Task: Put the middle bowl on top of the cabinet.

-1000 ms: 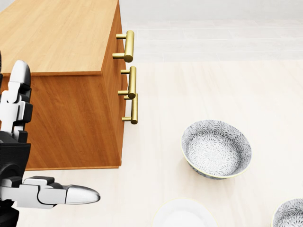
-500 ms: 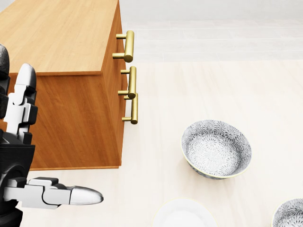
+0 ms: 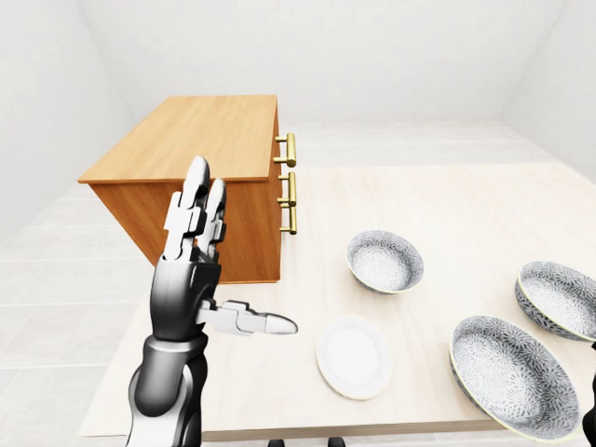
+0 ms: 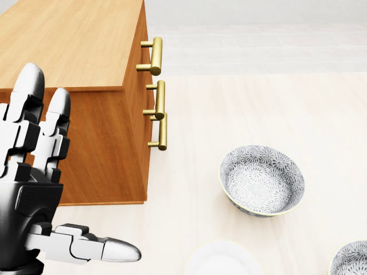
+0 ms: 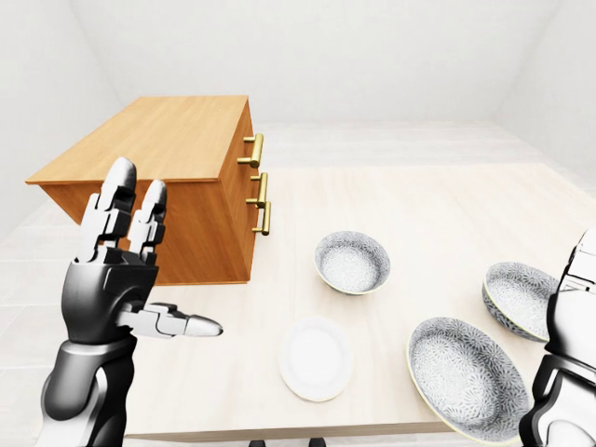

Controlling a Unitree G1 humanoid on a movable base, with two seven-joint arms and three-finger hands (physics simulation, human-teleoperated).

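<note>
left hand (image 4: 34, 195) has risen beside the cabinet (image 4: 74, 46) — fingers (image 4: 24, 112) spread open, gripping nothing.

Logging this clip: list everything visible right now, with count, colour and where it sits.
cabinet: one, orange-brown wood, on the table's left part.
handles: three, brass, stacked on the cabinet's right face.
bowls: three, grey-and-white patterned, on the table: small bowl mid-table, large bowl lower right, edge bowl far right.
plate: one, white, below the small bowl in the left-eye view.
table: one, pale wood.
left robot hand: one, black and silver, raised at lower left, fingers spread, empty.
right robot hand: one, cut off by the right-eye view's right edge.
</note>
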